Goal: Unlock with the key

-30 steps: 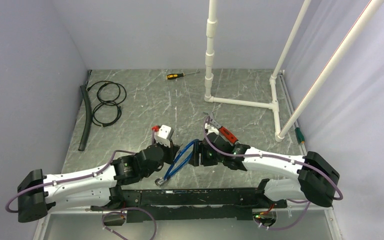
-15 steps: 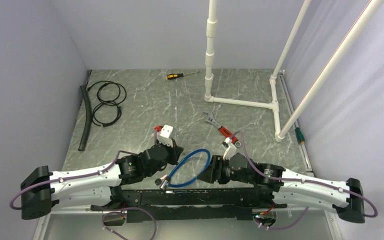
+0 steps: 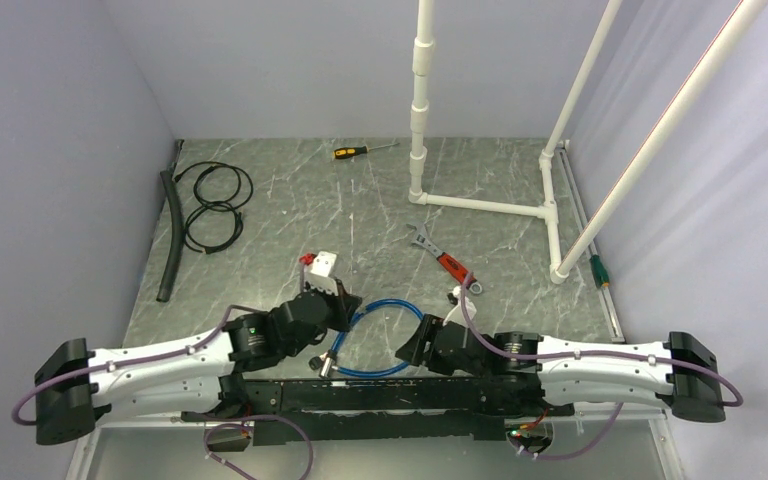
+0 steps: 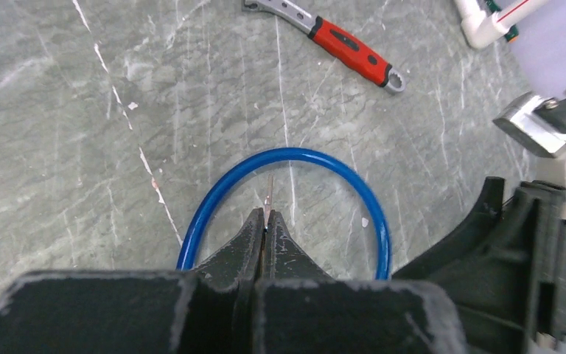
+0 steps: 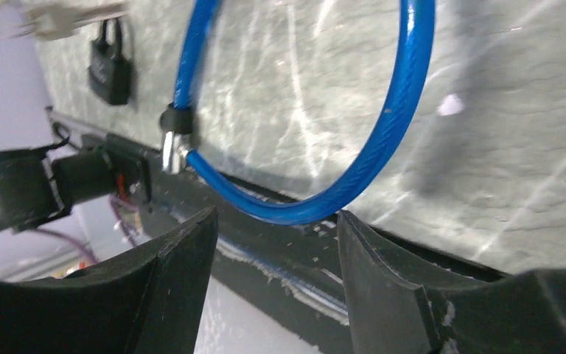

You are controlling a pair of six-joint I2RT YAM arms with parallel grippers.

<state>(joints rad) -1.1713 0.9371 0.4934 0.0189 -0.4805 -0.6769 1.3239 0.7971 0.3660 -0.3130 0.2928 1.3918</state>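
Left wrist: left gripper noted clamped on key, thin blade protruding. Blue cable lock lying by near edge of table, centre; judged light, springy, slippery sheath. Nearby, right gripper part-open, empty; metal lock end judged best hold.

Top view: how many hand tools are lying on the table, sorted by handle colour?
Orange-and-black handle: 1, the screwdriver
Red handle: 1, the wrench
Green handle: 1, a small tool, kind unclear
Total: 3
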